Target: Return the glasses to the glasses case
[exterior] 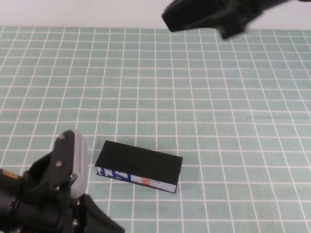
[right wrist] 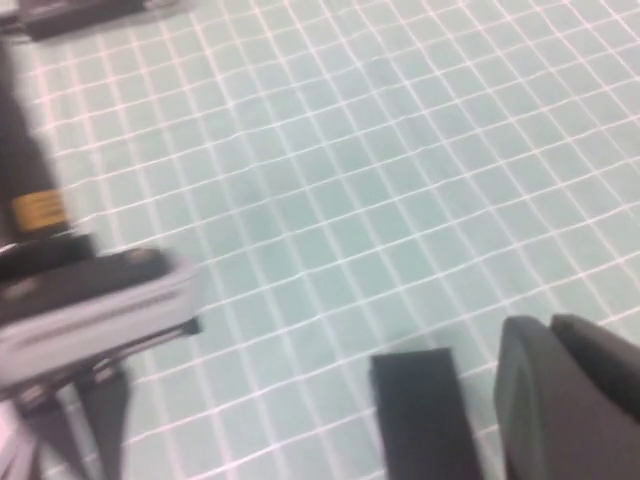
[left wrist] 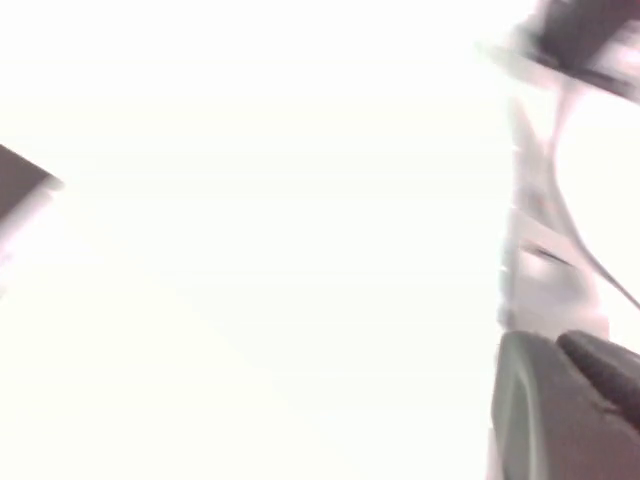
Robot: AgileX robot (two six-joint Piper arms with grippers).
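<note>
The glasses case (exterior: 138, 166) lies closed on the green grid mat, low in the middle of the high view, its white side with blue and orange marks facing the robot. The glasses are hidden. My left gripper (exterior: 97, 218) is at the near left, just left of the case and below it in the picture, with nothing seen in it. My right gripper (exterior: 194, 17) hangs high over the far middle, blurred, far from the case. In the right wrist view the case (right wrist: 420, 410) lies well below the right gripper (right wrist: 550, 325), whose fingers lie together. The left wrist view is washed out; the left gripper (left wrist: 555, 340) shows fingers together.
The green grid mat (exterior: 204, 97) covers the whole table. The left arm's grey and black body (exterior: 58, 179) stands close to the case's left end and also shows in the right wrist view (right wrist: 90, 300).
</note>
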